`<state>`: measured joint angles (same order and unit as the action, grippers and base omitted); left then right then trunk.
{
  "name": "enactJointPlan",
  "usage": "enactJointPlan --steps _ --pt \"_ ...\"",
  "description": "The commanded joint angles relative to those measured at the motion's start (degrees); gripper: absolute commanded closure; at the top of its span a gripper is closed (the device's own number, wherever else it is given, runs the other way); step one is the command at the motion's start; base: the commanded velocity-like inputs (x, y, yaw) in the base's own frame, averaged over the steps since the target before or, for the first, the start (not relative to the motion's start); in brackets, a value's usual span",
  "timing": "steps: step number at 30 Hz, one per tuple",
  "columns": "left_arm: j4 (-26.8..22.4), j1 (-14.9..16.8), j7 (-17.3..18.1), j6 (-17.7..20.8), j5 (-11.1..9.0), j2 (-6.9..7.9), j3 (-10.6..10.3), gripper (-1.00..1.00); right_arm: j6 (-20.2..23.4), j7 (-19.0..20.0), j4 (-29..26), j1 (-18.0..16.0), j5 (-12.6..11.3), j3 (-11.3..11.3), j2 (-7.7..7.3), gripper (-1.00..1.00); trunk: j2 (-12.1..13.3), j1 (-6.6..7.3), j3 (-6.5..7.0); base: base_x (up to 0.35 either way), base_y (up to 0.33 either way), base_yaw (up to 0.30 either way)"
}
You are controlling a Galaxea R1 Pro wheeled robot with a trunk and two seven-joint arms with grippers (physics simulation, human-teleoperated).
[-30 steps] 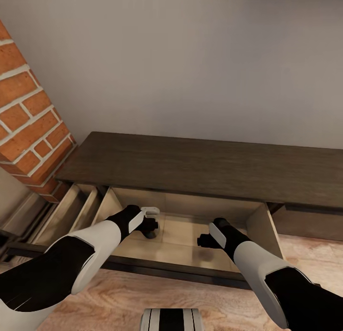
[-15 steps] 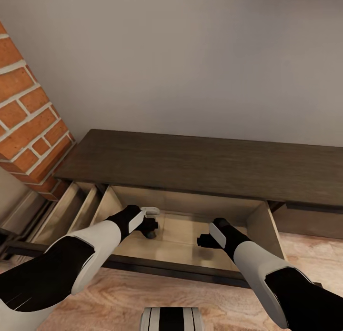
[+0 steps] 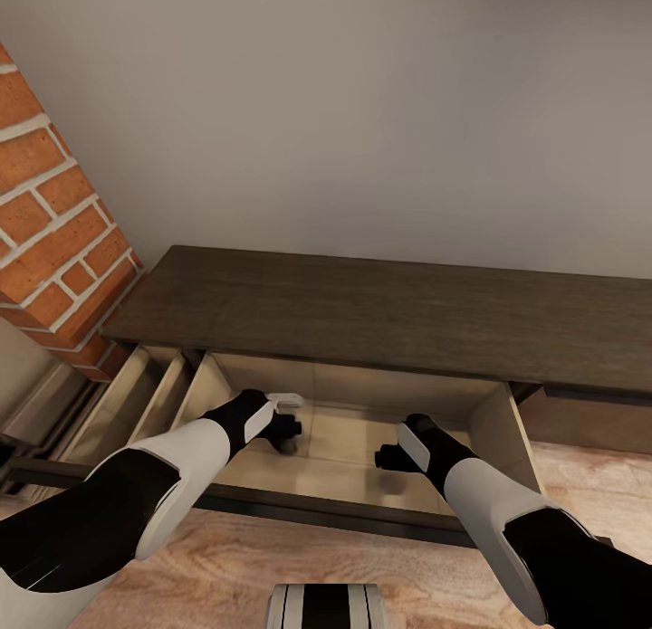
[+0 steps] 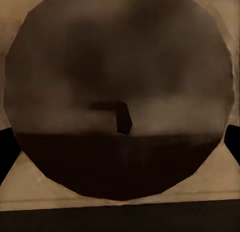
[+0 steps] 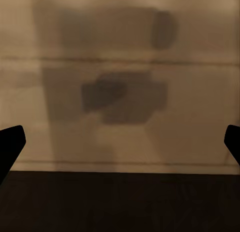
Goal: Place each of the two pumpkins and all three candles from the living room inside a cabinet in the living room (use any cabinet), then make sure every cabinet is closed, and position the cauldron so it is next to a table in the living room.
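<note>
The left gripper hangs inside the open drawer of the cabinet, pointing down at the pale drawer floor. Its wrist view looks straight onto the round, grey-brown top of a candle with a small dark wick; the black fingertips sit at either side of the candle's rim, spread wide around it, though I cannot tell whether they touch it. In the head view the candle itself is mostly hidden beneath the gripper. The right gripper also reaches into the same drawer, well apart from the left one; its wrist view shows both fingertips far apart at the edges, spread wide with nothing between them, over bare pale wood marked by soft shadows. The drawer's dark front edge runs below both arms. A second, narrower drawer stands pulled out just beside it, next to a red brick column. Behind the cabinet rises a plain grey wall, and light wood-pattern floor lies in front.
</note>
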<state>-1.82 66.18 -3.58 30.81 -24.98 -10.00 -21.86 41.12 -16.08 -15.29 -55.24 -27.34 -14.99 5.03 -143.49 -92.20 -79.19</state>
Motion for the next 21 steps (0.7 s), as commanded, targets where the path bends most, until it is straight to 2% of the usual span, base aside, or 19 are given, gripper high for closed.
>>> enactJointPlan --steps 1,17,21 --pt "-0.1 0.0 -0.4 0.3 -0.6 0.00 -0.3 -1.00 0.2 -0.4 -0.1 0.0 -0.6 -0.4 -0.02 -1.00 0.0 0.01 -0.04 0.000 0.000 0.000" --pt "-0.1 0.0 -0.4 0.3 -0.6 0.00 -0.2 -1.00 0.2 -0.4 -0.1 0.0 -0.6 -0.4 -0.02 -1.00 0.0 0.01 -0.04 0.000 0.000 0.000" --pt "-0.1 0.0 -0.4 0.3 -0.6 0.00 -0.2 -1.00 0.2 -0.4 -0.1 0.0 -0.6 -0.4 -0.02 -1.00 0.0 0.11 0.85 0.000 0.000 0.000"
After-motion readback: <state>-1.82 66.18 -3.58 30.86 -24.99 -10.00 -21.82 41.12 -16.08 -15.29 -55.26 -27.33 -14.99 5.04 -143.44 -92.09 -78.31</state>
